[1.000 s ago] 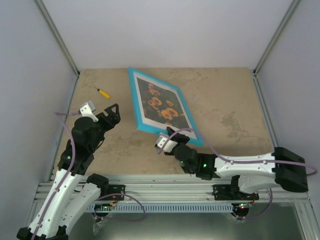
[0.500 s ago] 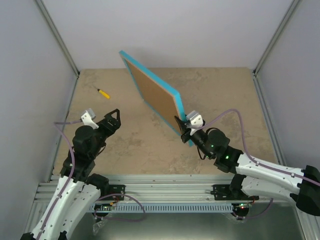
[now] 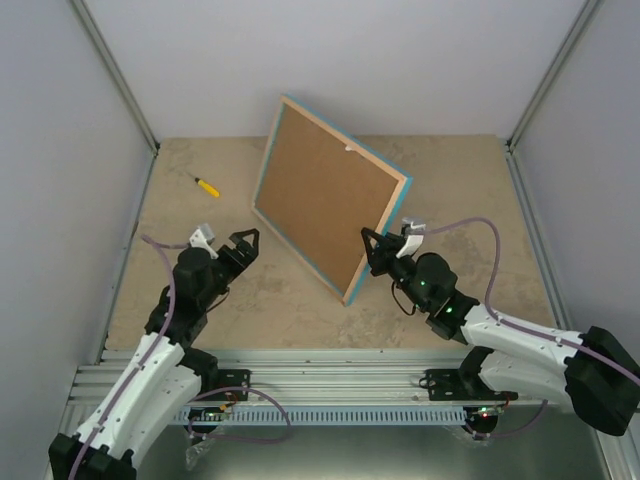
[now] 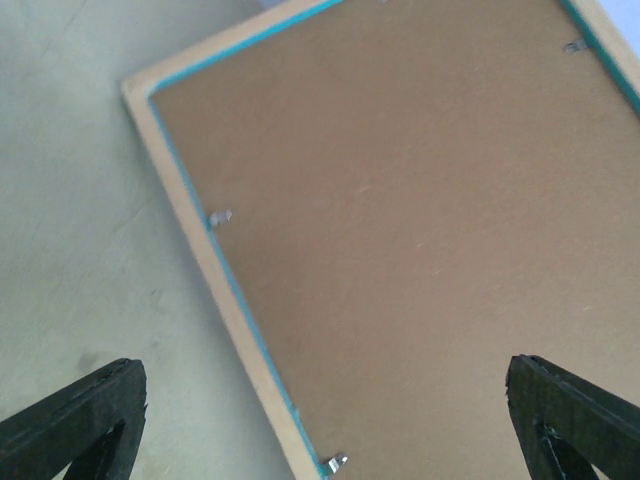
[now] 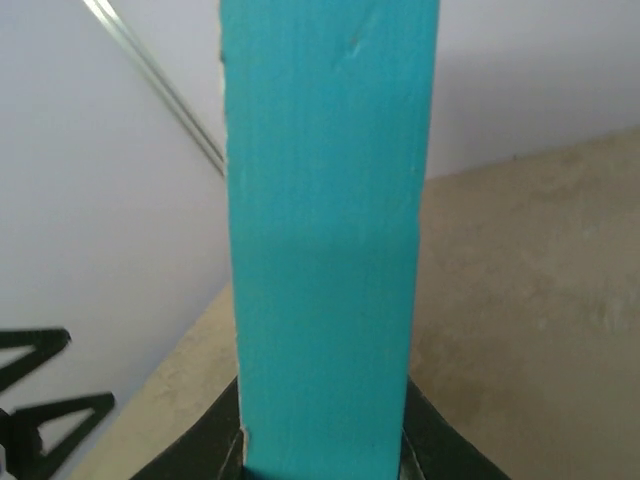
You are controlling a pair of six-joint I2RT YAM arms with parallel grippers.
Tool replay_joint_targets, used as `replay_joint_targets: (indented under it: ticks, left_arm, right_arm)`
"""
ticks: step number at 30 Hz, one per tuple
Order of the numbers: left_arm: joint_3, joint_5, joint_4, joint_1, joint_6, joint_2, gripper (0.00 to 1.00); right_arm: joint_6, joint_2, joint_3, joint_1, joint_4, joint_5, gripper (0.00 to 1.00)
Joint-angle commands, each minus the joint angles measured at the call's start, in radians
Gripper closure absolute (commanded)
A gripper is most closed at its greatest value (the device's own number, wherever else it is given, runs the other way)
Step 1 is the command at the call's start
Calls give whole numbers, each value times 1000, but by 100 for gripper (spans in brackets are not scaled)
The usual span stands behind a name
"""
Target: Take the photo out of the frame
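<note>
The frame (image 3: pixel 297 250) stands tilted on its lower corner, its back towards the top camera. The brown fibreboard backing (image 3: pixel 325 195) fills it, and the photo is hidden on the far side. My right gripper (image 3: pixel 372 245) is shut on the frame's right edge; the right wrist view shows that turquoise edge (image 5: pixel 325 230) between the jaws (image 5: pixel 322 450). My left gripper (image 3: pixel 245 245) is open and empty, just left of the frame's lower edge. The left wrist view shows the backing (image 4: pixel 420 230), the wood-coloured edge (image 4: pixel 215 290) and small metal clips (image 4: pixel 220 216) ahead of the open gripper (image 4: pixel 320 430).
A small yellow screwdriver (image 3: pixel 207 186) lies on the table at the far left. Grey walls and metal posts (image 3: pixel 120 85) enclose the table at the left, back and right.
The frame lay face up with the sunflower print showing; my right gripper has lifted and turned it, so its back now faces the camera. My left gripper has moved right towards it.
</note>
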Motion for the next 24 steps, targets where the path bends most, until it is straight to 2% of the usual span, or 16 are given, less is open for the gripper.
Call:
replay_joint_targets:
  ticks: [1, 12, 24]
  left_arm:
    - [-71, 60, 114, 5, -62, 49, 0]
    - [-205, 125, 359, 5, -137, 235, 0]
    - [-262, 194, 611, 5, -210, 463, 6]
  right_arm:
    - [296, 22, -26, -7, 63, 54, 100]
    - [649, 108, -104, -8, -35, 91, 100]
    - [850, 195, -115, -8, -132, 31, 100]
